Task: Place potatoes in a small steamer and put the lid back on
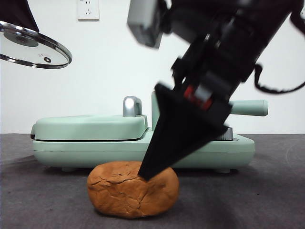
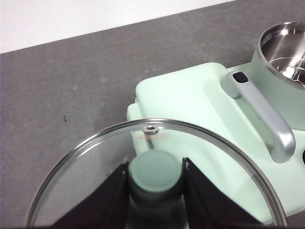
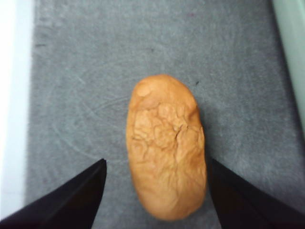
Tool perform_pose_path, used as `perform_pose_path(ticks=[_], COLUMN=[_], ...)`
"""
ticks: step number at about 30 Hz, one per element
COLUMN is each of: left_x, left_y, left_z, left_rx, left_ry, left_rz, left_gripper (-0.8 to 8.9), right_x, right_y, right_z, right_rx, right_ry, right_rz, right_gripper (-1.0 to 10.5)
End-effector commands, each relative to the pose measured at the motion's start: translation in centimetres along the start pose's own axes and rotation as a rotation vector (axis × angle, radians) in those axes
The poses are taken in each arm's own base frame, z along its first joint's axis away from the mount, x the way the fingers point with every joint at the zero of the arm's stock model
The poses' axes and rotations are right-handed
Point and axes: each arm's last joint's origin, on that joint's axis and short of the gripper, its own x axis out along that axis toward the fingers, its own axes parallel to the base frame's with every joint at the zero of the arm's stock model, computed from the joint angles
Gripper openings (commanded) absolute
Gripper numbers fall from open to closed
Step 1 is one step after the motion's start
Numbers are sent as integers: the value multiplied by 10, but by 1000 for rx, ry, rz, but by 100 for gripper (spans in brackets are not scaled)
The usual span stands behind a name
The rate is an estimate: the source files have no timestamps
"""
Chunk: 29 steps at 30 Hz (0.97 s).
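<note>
The potato [image 1: 133, 190] [image 3: 167, 148], an orange-brown cracked lump, lies on the grey table in front of the appliance. My right gripper [image 1: 145, 174] [image 3: 157, 164] is low over it and open, one jaw on each side of the lump, neither visibly touching it. The small steamer [image 2: 281, 52] stands open on the appliance's far end, its steel inside bare. In the front view only its green side handle [image 1: 249, 108] and a strip of wall show behind the arm. My left gripper [image 2: 156, 176] is shut on the knob of the glass lid [image 1: 33, 45] [image 2: 95, 167], held high above the griddle end.
The mint-green appliance base [image 1: 143, 148] spans the table behind the potato. Its flat griddle cover [image 1: 90, 126] [image 2: 190, 109] carries a chrome handle [image 1: 132, 106] [image 2: 267, 119]. A wall socket [image 1: 88, 8] sits on the white wall. Grey tabletop lies to both sides of the potato.
</note>
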Motion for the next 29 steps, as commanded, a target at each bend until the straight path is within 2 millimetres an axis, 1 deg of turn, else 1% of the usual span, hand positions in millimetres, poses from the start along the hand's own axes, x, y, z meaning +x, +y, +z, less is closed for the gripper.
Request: perform_pose_path(ticks=[1, 5, 7, 10, 13, 15, 18, 20, 23, 25, 29], left_x=[-3, -3, -3, -3, -3, -3, -3, -3, -3, -3, -3], left_y=[0, 0, 0, 0, 0, 0, 0, 0, 0, 0, 0], left_z=[7, 7, 7, 7, 8, 8, 8, 8, 8, 8, 8], left_rx=[-4, -4, -4, -4, -4, -4, -4, -4, -4, -4, -4], left_ry=[-47, -49, -49, -50, -56, -56, -56, -57, -57, -57, -57], left_rz=[2, 2, 2, 2, 3, 2, 2, 2, 2, 3, 3], left_gripper=[10, 10, 10, 10, 10, 10, 10, 10, 10, 10, 10], right_x=[11, 21, 21, 18, 7, -9, -43, -69, -103, -117, -139], right_y=[-1, -3, -3, -4, -5, -7, -12, -18, -35, -45, -69], right_z=[4, 1, 0, 1, 4, 7, 12, 12, 13, 16, 29], right_rx=[-20, -12, -3, 37, 71, 110, 205, 337, 547, 592, 628], right_ry=[1, 20, 26, 27, 3, -43, -143, -200, -250, -249, -274], right_rz=[11, 20, 12, -15, -47, -80, -177, -301, -385, -413, -472], right_gripper=[335, 327, 263, 244, 231, 231, 231, 232, 232, 231, 231])
